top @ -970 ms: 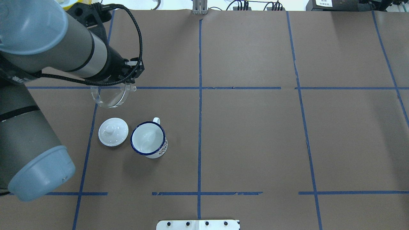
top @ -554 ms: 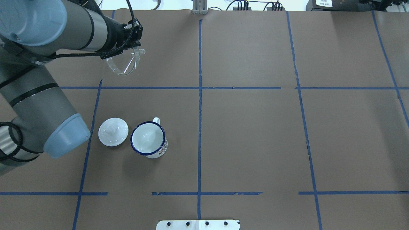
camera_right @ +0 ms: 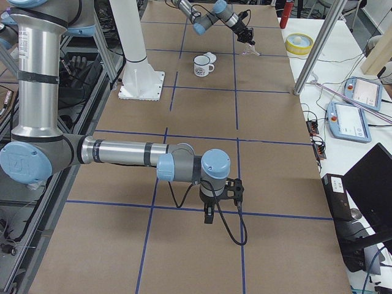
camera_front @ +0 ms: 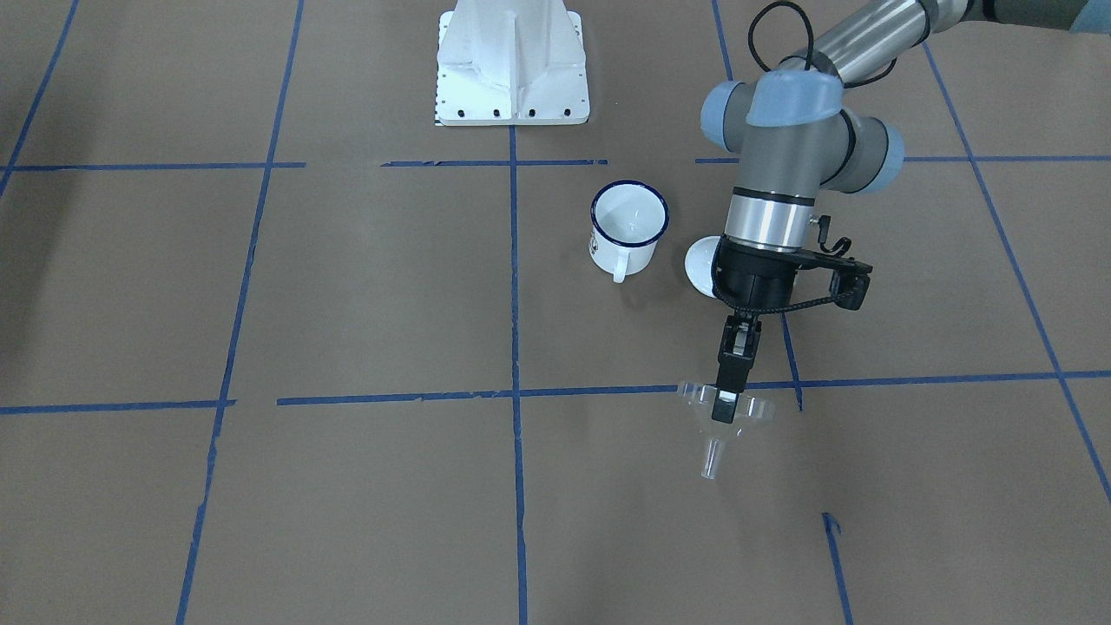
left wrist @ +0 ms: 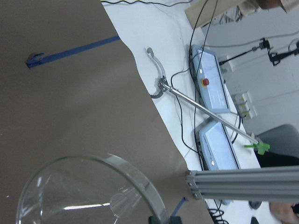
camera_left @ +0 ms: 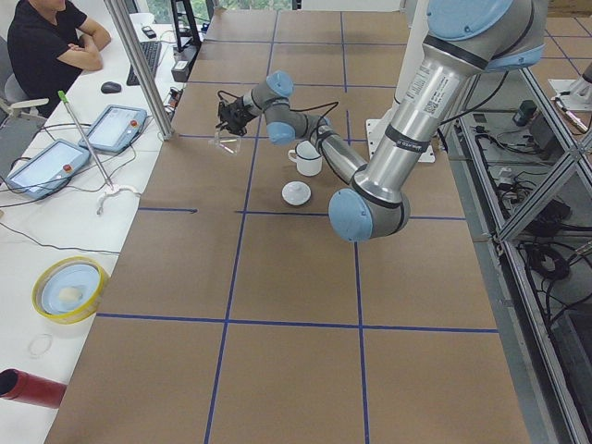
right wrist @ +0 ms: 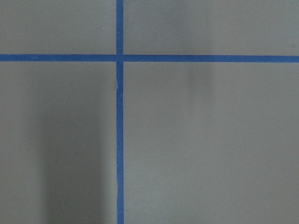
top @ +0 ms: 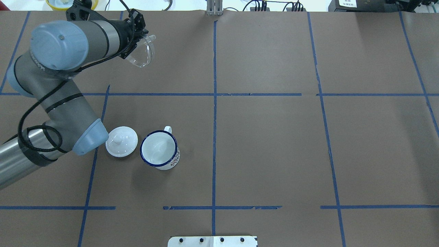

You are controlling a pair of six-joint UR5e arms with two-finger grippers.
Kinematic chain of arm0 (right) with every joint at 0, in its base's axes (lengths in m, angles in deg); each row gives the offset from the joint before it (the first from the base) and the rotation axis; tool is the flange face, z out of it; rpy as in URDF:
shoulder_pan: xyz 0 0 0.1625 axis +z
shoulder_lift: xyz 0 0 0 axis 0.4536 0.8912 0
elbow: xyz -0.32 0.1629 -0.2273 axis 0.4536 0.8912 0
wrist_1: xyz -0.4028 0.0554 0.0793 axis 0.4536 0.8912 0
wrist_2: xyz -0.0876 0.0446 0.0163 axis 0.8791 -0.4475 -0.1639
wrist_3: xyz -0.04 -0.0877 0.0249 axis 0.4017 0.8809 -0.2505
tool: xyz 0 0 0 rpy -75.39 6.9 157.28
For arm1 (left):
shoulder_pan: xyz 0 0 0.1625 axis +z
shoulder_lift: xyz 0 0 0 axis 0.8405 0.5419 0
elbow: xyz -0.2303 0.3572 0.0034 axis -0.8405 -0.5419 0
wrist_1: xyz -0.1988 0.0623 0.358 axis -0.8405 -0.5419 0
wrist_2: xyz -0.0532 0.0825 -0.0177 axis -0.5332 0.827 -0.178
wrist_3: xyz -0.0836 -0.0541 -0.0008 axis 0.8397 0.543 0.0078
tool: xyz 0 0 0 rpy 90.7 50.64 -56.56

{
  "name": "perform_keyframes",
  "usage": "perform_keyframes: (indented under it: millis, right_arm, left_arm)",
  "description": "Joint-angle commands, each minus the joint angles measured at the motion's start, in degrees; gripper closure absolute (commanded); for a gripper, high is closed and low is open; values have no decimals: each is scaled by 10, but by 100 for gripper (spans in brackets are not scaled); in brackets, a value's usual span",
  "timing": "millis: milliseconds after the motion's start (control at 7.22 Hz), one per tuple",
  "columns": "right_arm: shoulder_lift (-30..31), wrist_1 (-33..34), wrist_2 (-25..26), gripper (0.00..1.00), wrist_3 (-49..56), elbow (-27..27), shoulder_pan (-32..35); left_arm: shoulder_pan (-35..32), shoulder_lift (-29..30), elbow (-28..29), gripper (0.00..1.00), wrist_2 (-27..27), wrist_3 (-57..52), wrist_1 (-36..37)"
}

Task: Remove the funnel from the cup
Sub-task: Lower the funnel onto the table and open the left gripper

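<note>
My left gripper (camera_front: 723,404) is shut on the rim of the clear funnel (camera_front: 713,451) and holds it above the table, spout pointing away from the robot. In the overhead view the funnel (top: 143,55) hangs near the table's far edge, well beyond the cup (top: 159,150). The cup, white with a dark blue rim, stands upright and empty (camera_front: 629,224). The funnel's rim fills the bottom of the left wrist view (left wrist: 93,191). My right gripper (camera_right: 209,217) shows only in the exterior right view, low over bare table; I cannot tell whether it is open or shut.
A white domed lid (top: 121,141) lies just left of the cup. The robot's white base plate (camera_front: 512,69) is at the near edge. Beyond the far edge are a yellow bowl (camera_left: 69,289), tablets and a metal post (camera_left: 139,65).
My left arm has carried the funnel away from the cup, toward the table's far edge and slightly right. The cup and lid have not moved.
</note>
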Motion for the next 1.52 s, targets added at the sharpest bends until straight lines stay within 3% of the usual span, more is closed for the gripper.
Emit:
perform_keyframes:
  millis: [0, 693, 831, 970, 1108, 1386]
  right_arm:
    - [0, 0, 0, 0, 0, 0, 0]
    - [0, 0, 0, 0, 0, 0, 0]
    - [0, 0, 0, 0, 0, 0, 0]
    - [0, 0, 0, 0, 0, 0, 0]
    - [0, 0, 0, 0, 0, 0, 0]
    - [0, 0, 0, 0, 0, 0, 0]
  left_arm:
    - [41, 8, 64, 100, 83, 23, -16]
    - [41, 17, 93, 100, 115, 42, -2]
    - [41, 17, 98, 65, 115, 40, -4]
    - [41, 17, 101, 10, 115, 34, -3]
    - [42, 17, 108, 0, 115, 34, -3]
    - [42, 15, 108, 0, 115, 6, -3]
